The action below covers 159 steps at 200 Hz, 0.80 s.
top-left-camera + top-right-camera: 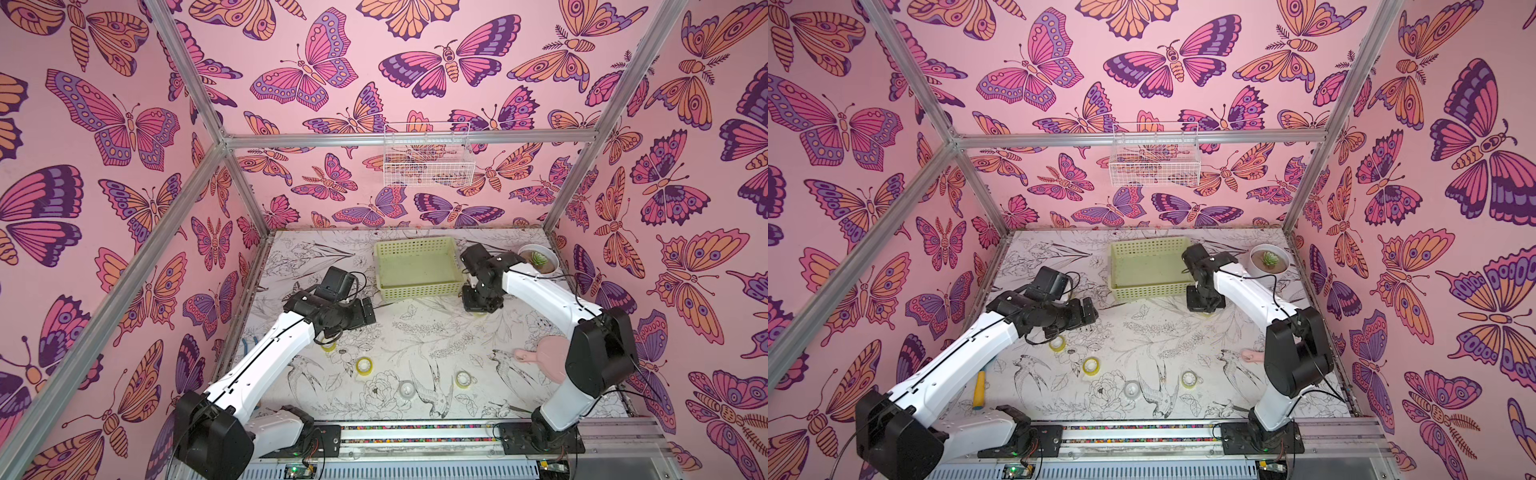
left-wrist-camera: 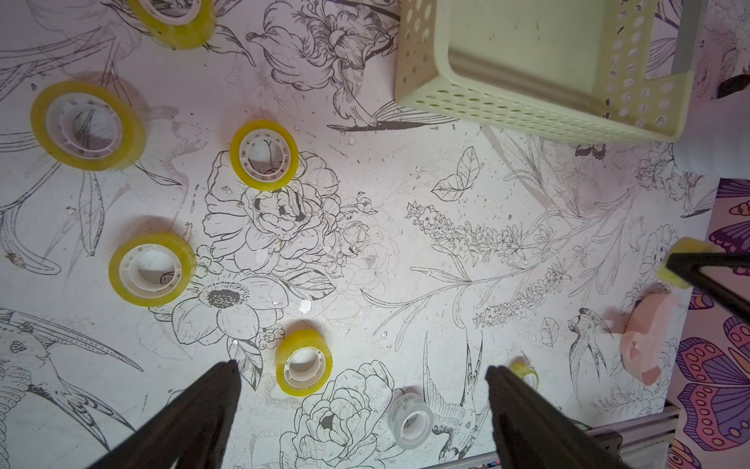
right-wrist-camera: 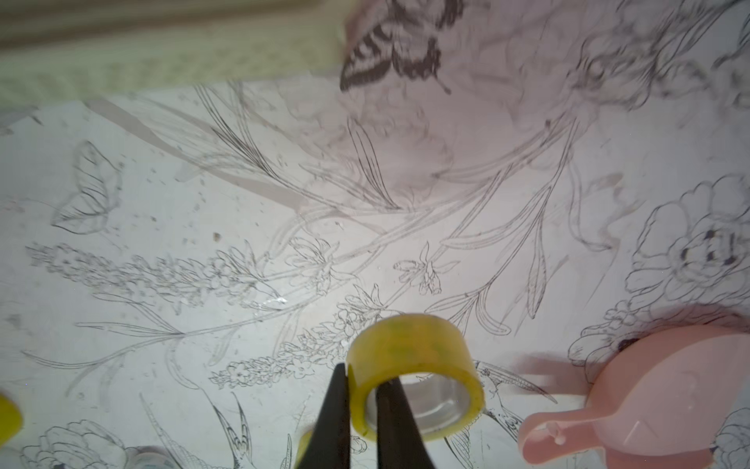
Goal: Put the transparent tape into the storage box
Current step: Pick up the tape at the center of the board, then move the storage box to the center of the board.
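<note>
Beside storage box (image 1: pixel 419 293), right fingers (image 3: pixel 337 414) clamp one roll (image 3: pixel 410 349), seven loose; left fingers (image 2: pixel 182 426) apart

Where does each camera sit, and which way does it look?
Both top views: high in front, looking down toward the back wall; left arm and right arm show.
Left wrist: on left arm, facing down at the table; open left gripper shows.
Right wrist: on right arm, facing down; right gripper, shut on a yellow tape roll, shows.
Shared: both wrist views catch the storage box and pink scoop.
</note>
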{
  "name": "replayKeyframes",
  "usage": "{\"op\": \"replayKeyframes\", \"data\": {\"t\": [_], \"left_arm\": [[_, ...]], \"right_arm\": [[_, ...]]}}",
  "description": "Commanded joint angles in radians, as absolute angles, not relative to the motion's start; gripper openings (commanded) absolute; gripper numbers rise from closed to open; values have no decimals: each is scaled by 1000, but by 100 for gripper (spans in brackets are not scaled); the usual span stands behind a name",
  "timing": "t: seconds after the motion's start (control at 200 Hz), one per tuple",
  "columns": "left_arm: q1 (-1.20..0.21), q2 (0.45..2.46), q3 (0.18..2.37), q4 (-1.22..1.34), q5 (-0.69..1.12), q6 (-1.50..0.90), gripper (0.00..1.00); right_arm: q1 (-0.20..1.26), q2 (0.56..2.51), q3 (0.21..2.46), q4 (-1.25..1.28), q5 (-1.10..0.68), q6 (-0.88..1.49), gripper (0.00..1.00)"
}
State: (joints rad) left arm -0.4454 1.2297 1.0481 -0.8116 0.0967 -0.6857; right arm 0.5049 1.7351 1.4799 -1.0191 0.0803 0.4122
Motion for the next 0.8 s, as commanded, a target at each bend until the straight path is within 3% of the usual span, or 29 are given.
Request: {"op": "replayKeyframes", "data": {"t": [0.0,0.476,0.646,0.791], "left_arm": [[-448,1199,1034,-819,77,-683,100],[-446,1115,993,-822,57,-711,100],[-446,1115,994,-822,49,-710,100],[-446,1131,1000,-822,43,-708,100]], "right_arm": [[511,1835,1618,-1090,128,362,0],[510,2290,2178,-1126,100,292,0],[518,2369,2243,-1167,25,294,0],[554,2306,2126,-1148,-2,281,0]]}}
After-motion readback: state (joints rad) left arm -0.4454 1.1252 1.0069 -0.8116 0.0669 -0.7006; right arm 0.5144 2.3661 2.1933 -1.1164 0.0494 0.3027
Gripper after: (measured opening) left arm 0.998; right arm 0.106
